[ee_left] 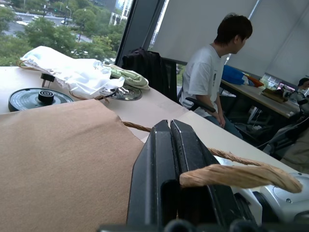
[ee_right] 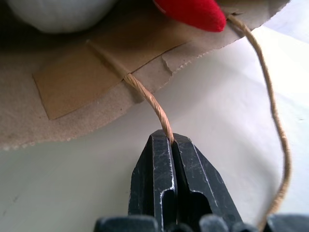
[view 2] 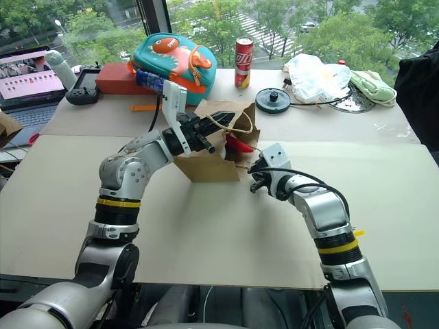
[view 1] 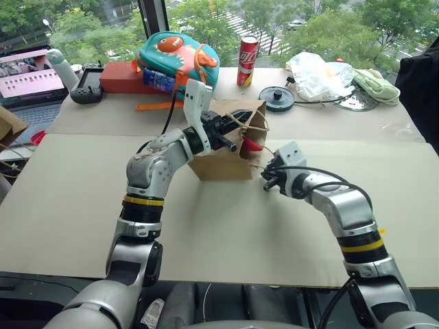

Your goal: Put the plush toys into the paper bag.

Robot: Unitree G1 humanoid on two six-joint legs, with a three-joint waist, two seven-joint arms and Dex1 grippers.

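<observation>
Both my hands are clamped shut on the bag's [view 1: 223,161] cord handles at frame centre: left hand [view 1: 236,120] on the upper loop, right hand [view 1: 269,175] on the lower. The red toy [view 1: 252,144] pokes from the mouth. Next, I judge, I should spread the handles and tip it fully inside; I cannot see the grey toy.

A pale table [view 1: 206,233] stands against a window [view 1: 206,14] with green trees beyond. A laptop [view 1: 31,79] sits at the table's far left corner. Beyond the table's right end, a person [ee_left: 212,72] sits at a desk [ee_left: 260,99].
</observation>
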